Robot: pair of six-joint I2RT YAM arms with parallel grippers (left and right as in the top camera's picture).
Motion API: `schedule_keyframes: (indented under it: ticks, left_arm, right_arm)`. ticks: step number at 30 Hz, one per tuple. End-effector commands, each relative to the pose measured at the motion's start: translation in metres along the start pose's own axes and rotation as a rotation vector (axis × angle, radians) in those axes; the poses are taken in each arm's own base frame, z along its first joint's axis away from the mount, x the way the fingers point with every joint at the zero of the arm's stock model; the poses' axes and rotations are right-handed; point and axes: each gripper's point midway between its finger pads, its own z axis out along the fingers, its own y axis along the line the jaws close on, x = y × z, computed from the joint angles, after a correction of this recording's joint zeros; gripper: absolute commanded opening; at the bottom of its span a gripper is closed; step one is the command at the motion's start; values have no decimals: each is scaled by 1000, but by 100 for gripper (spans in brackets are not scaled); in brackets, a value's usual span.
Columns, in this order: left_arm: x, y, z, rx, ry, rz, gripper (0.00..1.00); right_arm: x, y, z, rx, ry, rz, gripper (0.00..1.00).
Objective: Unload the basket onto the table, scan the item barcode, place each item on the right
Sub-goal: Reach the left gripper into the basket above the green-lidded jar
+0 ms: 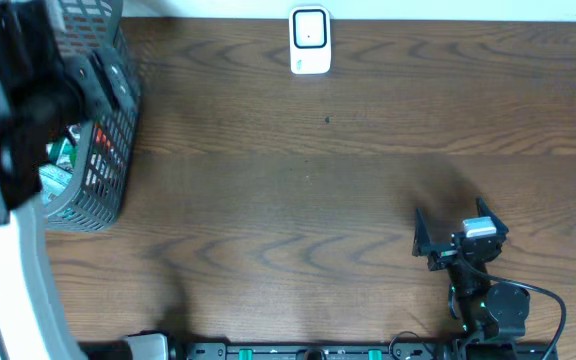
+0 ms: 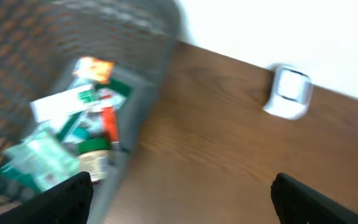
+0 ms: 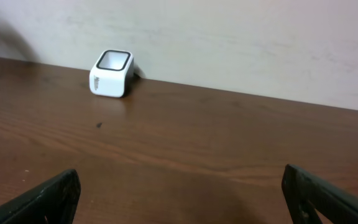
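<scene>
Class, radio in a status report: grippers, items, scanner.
Left gripper open above basket. Right gripper open, empty. Items in basket, none held. Scanner unobstructed.

A basket [image 1: 108, 190] sits at the left edge of the table [image 1: 298, 200], with packets [image 2: 73, 130] lying in it. A scanner [image 1: 309, 40] stands at the far edge, centre. The right gripper [image 1: 456, 228] is near right, well apart from both.

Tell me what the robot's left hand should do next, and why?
Probably lower the open left gripper into the basket to grab one of the packages. It hangs above them, both it and the right gripper are empty, and the scanner has nothing in front of it to read yet.
</scene>
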Motion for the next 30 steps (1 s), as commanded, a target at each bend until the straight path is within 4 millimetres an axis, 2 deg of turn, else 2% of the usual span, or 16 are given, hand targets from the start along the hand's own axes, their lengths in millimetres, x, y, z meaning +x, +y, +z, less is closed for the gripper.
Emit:
schedule_keyframes:
  ticks: [1, 5, 10, 15, 30]
  left_arm:
    - [-13, 56, 17, -232, -18, -144, 93]
    - [4, 99, 57, -337, 129, -215, 96]
    - [21, 140, 99, -408, 259, -273, 96]
    - [43, 146, 136, -307, 404, -285, 96]
    - [131, 170, 223, -347, 772, -324, 96]
  right_arm:
    - [0, 1, 0, -1, 0, 4, 99]
    - [0, 1, 0, -1, 0, 4, 99]
    - [0, 1, 0, -1, 1, 4, 99]
    - [0, 1, 0, -1, 1, 4, 99]
    - [0, 1, 0, -1, 0, 4, 99]
